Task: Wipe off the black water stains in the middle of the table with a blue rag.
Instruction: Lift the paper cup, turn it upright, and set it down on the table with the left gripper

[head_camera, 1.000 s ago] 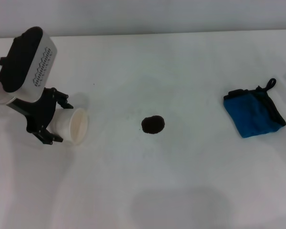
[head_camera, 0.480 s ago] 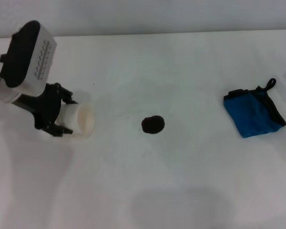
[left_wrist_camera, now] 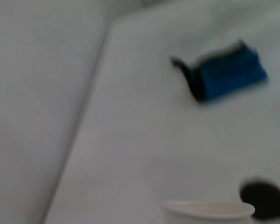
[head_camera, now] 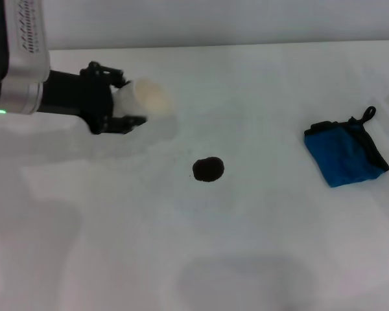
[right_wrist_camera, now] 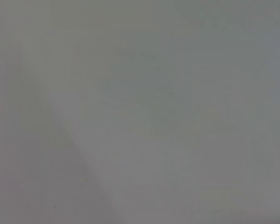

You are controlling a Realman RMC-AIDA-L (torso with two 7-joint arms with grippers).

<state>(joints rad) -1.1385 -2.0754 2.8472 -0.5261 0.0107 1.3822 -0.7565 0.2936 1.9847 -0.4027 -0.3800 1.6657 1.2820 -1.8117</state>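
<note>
A small black-brown stain [head_camera: 208, 170] lies in the middle of the white table [head_camera: 246, 246]. A folded blue rag [head_camera: 345, 153] with a black edge lies at the right, untouched. My left gripper [head_camera: 120, 105] is shut on a white paper cup [head_camera: 147, 98], held on its side above the table, back and left of the stain. The left wrist view shows the cup's rim [left_wrist_camera: 207, 211], the stain [left_wrist_camera: 264, 199] and the rag [left_wrist_camera: 226, 71]. My right gripper is out of view.
The table's far edge [head_camera: 246, 45] meets a grey wall. The right wrist view shows only a plain grey surface.
My left gripper has lifted the cup off the table and swung it back and to the right, now pointing sideways. Stain and rag have not moved.
</note>
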